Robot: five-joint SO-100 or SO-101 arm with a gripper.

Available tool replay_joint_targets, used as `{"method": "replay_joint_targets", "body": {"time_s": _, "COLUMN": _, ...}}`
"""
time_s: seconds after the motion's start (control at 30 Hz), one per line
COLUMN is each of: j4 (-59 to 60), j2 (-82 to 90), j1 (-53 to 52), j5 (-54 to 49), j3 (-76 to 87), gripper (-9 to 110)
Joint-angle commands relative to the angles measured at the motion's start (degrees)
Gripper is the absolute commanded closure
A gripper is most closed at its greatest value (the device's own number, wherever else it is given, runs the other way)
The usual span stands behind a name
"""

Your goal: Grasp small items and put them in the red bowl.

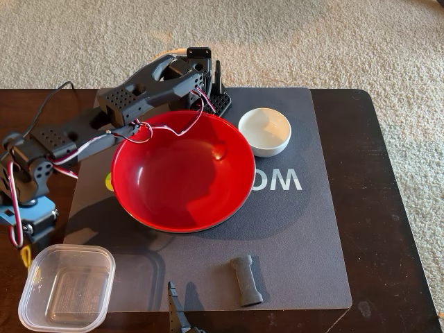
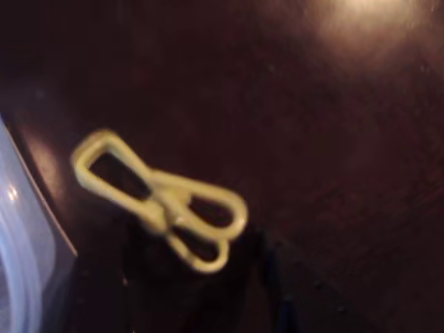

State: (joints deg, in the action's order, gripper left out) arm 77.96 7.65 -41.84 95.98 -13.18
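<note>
In the fixed view you've got the red bowl [image 1: 182, 171] sitting mid-mat on the grey mat [image 1: 305, 243], with the small white bowl [image 1: 264, 131] just beside its upper right rim. The arm [image 1: 132, 104] reaches from behind the bowl out to the left edge, and its gripper [image 1: 211, 87] ends up over the table, near the clear tub. You can't tell from here whether the claw is wide or narrow, since the fingers are just a dark lump at the left edge. The clear square tub [image 1: 67, 286] sits at the bottom left, partly on the dark wood table [image 1: 388, 208]. The dark grey spool-shaped bar [image 1: 247, 279] lies on the mat below the bowl, well apart from it. A bit of yellow [image 1: 25, 255] peeks out by the gripper, too small to make out.

The wrist view gives you what the fixed one doesn't: the yellow clip [image 2: 163, 201] up close, lying flat on the dark wood, a little blurry. A pale edge [image 2: 28, 229] cuts in at the left, just beside the clip, though you can't really tell what it is. No fingers show here, so still no read on the claw.
</note>
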Motion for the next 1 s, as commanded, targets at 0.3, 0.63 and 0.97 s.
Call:
{"method": "replay_joint_targets", "body": {"time_s": 0.3, "j4": -0.6, "j2": -0.4, "j1": -2.8, "j5": 0.0, "j3": -1.9, "gripper": 100}}
{"method": "replay_joint_targets", "body": {"time_s": 0.63, "j4": 2.5, "j2": 7.5, "j1": -3.3, "j5": -8.9, "j3": -1.9, "gripper": 101}}
{"method": "replay_joint_targets", "body": {"time_s": 0.97, "j4": 13.3, "j2": 22.5, "j1": -6.5, "j5": -16.1, "j3": -1.4, "gripper": 78}}
